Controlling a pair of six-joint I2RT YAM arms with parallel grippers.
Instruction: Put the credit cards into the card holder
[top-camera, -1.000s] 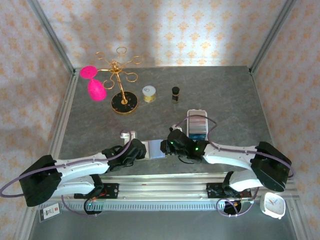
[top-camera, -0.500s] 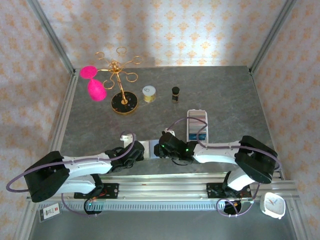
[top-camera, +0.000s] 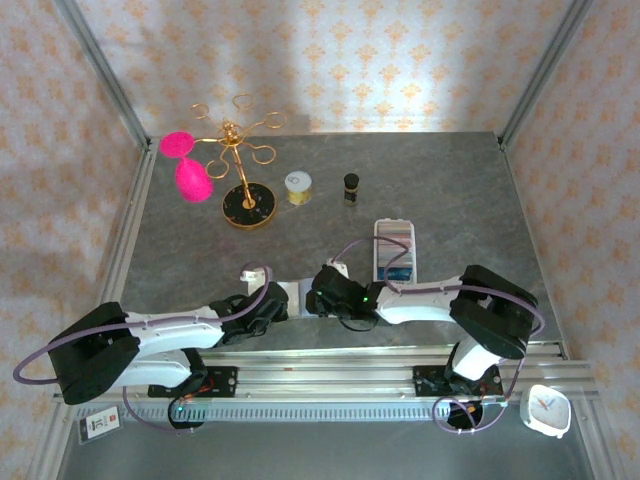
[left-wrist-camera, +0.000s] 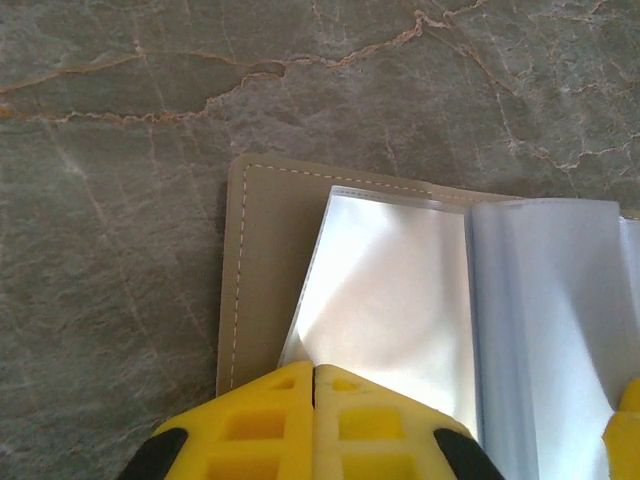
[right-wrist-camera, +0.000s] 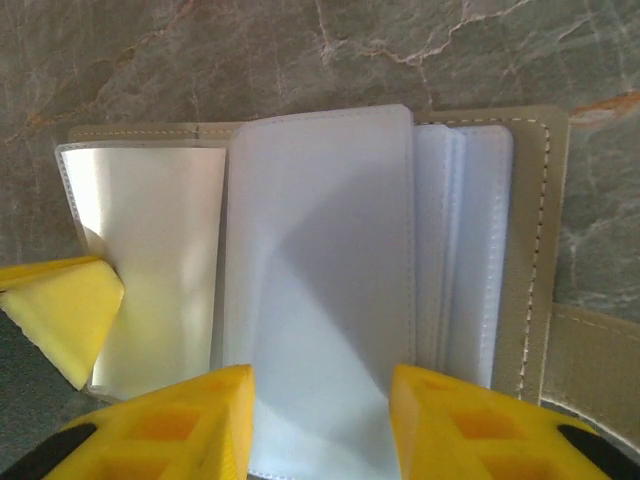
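Open card holder (left-wrist-camera: 262, 262) on the table (left-wrist-camera: 120, 120), near edge, between my two grippers. In the last second my right arm has swung left, away from the white tray (top-camera: 394, 226) and onto the holder. Its jaws have been widening all the while. My left gripper (left-wrist-camera: 313, 400) has meanwhile closed.

Left gripper: fingers pressed together at the left edge of the leftmost clear sleeve (left-wrist-camera: 385, 290), over the left cover. I cannot tell whether they pinch the film or only pin it down.

Right gripper (right-wrist-camera: 320, 420): fingers apart, standing either side of the lower edge of a raised middle sleeve (right-wrist-camera: 320, 250) without clamping it. I cannot tell whether a card already lies inside that sleeve.

Credit cards (top-camera: 397, 266): a bluish stack in the tray, to the right of the holder and apart from it.

Reading: the holder now appears steadied and spread, and I judge this a sleeve-opening step, with cards in the tray yet to be loaded.
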